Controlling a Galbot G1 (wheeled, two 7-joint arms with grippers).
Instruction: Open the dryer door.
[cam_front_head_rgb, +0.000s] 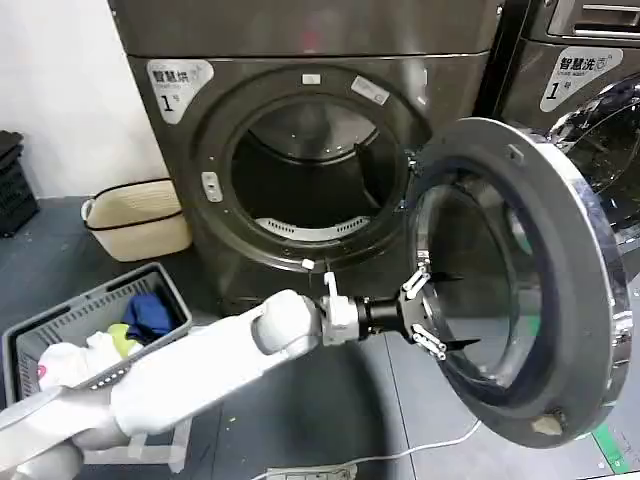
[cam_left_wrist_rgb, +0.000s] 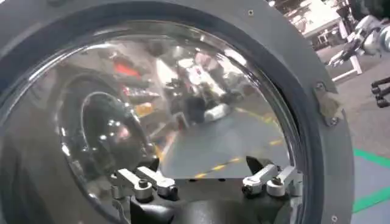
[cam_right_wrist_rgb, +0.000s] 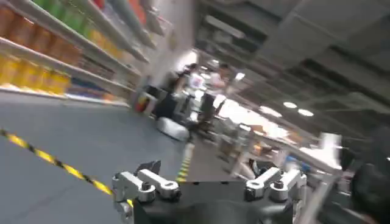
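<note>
The grey dryer (cam_front_head_rgb: 300, 60) stands ahead with its drum opening (cam_front_head_rgb: 310, 175) uncovered. Its round door (cam_front_head_rgb: 575, 330) hangs swung out to the right, inner side facing me. My left gripper (cam_front_head_rgb: 462, 310) reaches from the lower left to the door's domed glass (cam_front_head_rgb: 480, 260), open, fingers spread just in front of the glass and holding nothing. In the left wrist view the glass bowl (cam_left_wrist_rgb: 177, 91) and the dark door ring (cam_left_wrist_rgb: 317, 152) sit close before the open left gripper (cam_left_wrist_rgb: 204, 165). In the right wrist view my right gripper (cam_right_wrist_rgb: 204, 169) is open and empty, pointing into a room with shelves.
A grey laundry basket (cam_front_head_rgb: 60, 325) holding clothes sits on the floor at the lower left. A cream basket (cam_front_head_rgb: 135, 215) stands beside the dryer. A second machine (cam_front_head_rgb: 590, 90) stands to the right, behind the door. A white cable (cam_front_head_rgb: 420, 450) runs across the floor.
</note>
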